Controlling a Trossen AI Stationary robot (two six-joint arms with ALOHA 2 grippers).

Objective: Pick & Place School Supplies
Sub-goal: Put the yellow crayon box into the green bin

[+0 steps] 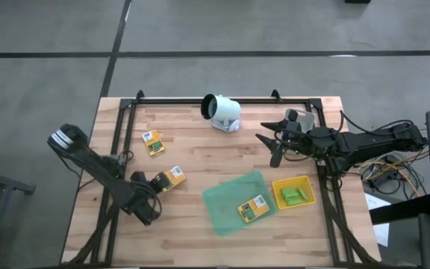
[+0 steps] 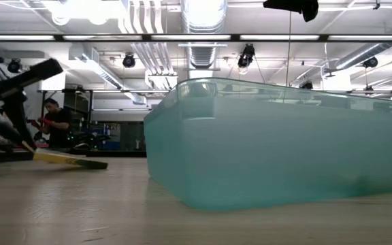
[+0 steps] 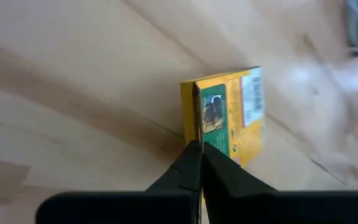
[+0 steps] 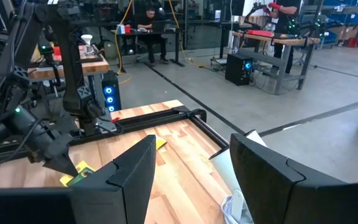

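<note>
My left gripper [image 1: 160, 181] is shut on a yellow-and-green printed packet [image 1: 173, 176] at the table's left middle. The left wrist view looks straight at this packet [image 3: 225, 115]. A second packet [image 1: 153, 142] lies flat farther toward the far-left. A third packet [image 1: 254, 209] lies in the translucent green tray [image 1: 226, 196]. Light-green blocks [image 1: 295, 196] sit in the yellow tray [image 1: 305, 183]. My right gripper [image 1: 275, 146] is open and hovers over the table's far-right part, touching nothing. No scissors show. My left gripper pinches the packet between its two fingers at the thin edge of its near end [image 3: 197, 134]. The fingers [image 3: 219, 171] come at a steep slant from the table's left and lie along the packet. In the low view the packet [image 2: 60, 158] slants, free end low; whether it touches the table I cannot tell.
A white camera-like device [image 1: 221, 112] stands at the far middle of the table. A black frame rail [image 1: 200, 99] runs along the table's far edge and sides. The green tray's wall [image 2: 271, 143] fills the low view. People stand at benches [image 4: 154, 25] in the room beyond.
</note>
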